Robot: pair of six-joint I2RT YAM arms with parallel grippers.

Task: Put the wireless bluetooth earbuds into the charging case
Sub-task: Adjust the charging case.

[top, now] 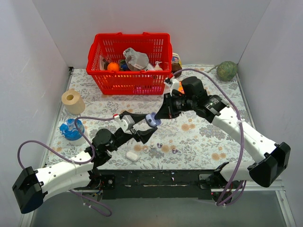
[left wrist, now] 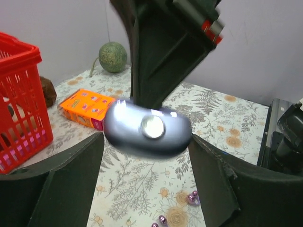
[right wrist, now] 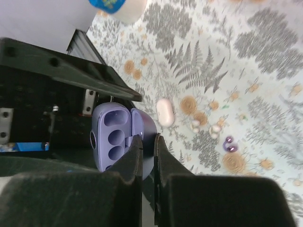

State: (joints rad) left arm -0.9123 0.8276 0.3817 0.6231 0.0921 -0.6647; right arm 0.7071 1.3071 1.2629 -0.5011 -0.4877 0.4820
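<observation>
Only right wrist shows charging case (right wrist: 111, 137) open; right pincer (right wrist: 147, 140) grips it.

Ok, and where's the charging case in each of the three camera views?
Top external: charging case mid-picture, between left gripper and right gripper.
Left wrist: centre, outer shell showing, blurred.
Right wrist: left of centre, open, sockets showing.
Shared landmark: purple earbuds loose on the floral table cover.
</observation>
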